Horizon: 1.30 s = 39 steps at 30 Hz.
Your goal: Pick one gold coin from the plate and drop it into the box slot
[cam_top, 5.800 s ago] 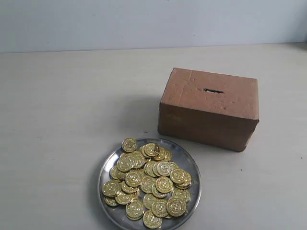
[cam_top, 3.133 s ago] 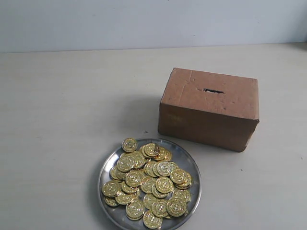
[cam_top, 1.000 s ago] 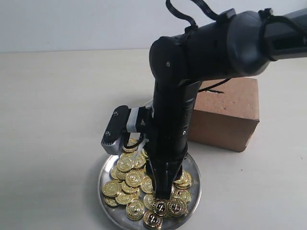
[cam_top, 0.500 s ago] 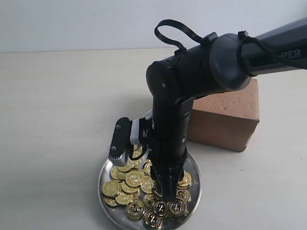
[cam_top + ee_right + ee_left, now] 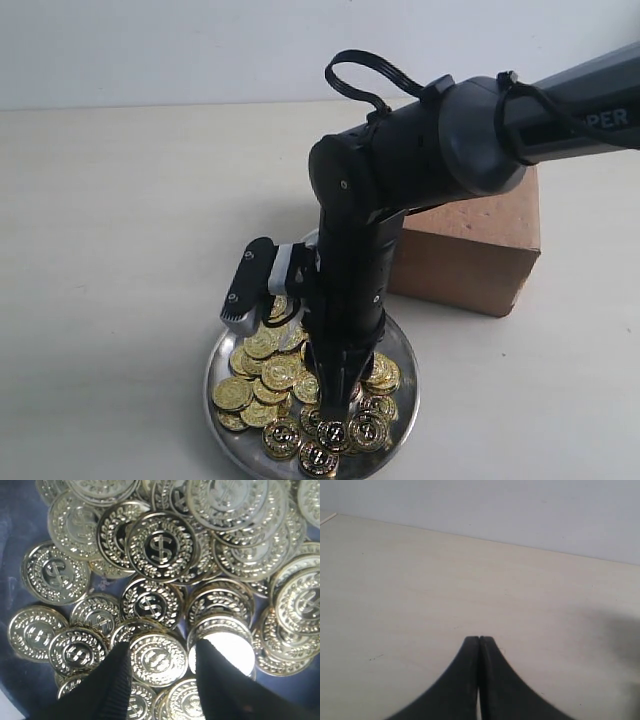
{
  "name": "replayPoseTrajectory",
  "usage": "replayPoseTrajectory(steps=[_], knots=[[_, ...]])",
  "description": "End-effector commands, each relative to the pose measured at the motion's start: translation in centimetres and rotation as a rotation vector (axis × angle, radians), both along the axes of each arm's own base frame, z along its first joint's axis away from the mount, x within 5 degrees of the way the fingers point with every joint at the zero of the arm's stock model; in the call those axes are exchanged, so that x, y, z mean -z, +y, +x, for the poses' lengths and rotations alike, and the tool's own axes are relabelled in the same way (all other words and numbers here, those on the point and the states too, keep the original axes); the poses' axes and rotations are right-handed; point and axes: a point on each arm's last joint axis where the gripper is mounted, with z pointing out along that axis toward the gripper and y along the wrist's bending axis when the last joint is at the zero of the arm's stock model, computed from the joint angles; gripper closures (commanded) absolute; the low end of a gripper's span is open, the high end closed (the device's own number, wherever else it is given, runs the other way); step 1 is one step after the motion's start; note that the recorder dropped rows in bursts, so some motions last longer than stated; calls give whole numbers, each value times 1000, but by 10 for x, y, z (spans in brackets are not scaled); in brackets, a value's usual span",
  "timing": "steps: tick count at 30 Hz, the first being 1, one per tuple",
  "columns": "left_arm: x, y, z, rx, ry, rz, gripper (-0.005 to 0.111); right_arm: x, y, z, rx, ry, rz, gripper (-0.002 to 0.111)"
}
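First, nearest the exterior camera: the plate (image 5: 398, 342), round, shiny metal, on the table (image 5: 120, 220). It stands just in front of the box and apart from it.

Contents: gold coins (image 5: 262, 372), a loose overlapping heap covering most of the plate. The right wrist view shows each stamped with a dollar sign inside a wreath, with bare plate (image 5: 15, 525) at the heap's edge.

Right gripper (image 5: 335, 410): pointed steeply down into the heap near the plate's front. Its jaws stand apart. In the wrist view the gripper (image 5: 161, 655) straddles one flat-lying coin (image 5: 157, 667), a black finger on either side. Whether the fingers touch it cannot be told.

Right arm (image 5: 400, 180): black, entering from the right of the exterior view and bending down over the plate. A grey camera block (image 5: 245, 285) sits on its wrist and a black cable loop (image 5: 365, 70) above the elbow.

Behind: the box (image 5: 470, 245), brown cardboard, scuffed, partly covered by the arm. The box slot is hidden behind the arm.

Farthest: a pale wall (image 5: 150, 50).

Separate entry, left wrist view only: left gripper (image 5: 479, 639), its black fingers pressed together with nothing between them, over bare table.
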Motion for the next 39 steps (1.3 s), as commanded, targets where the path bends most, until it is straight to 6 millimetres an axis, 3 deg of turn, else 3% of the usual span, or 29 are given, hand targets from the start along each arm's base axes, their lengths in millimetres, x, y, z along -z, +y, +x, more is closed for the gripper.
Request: replayPoseTrajectory(steps=[1,23,29,39], knots=[[1,0,0,6,-4,-6,107,-1,1,1,12,-16,13,67],[1,0,0,6,0,-5,107,2,-13,-15,13,-73,34,67],[1,0,0,6,3,-5,107,4,-14,-15,2,-98,46,57],[1,0,0,6,3,-5,107,4,-14,-18,7,-64,43,57]])
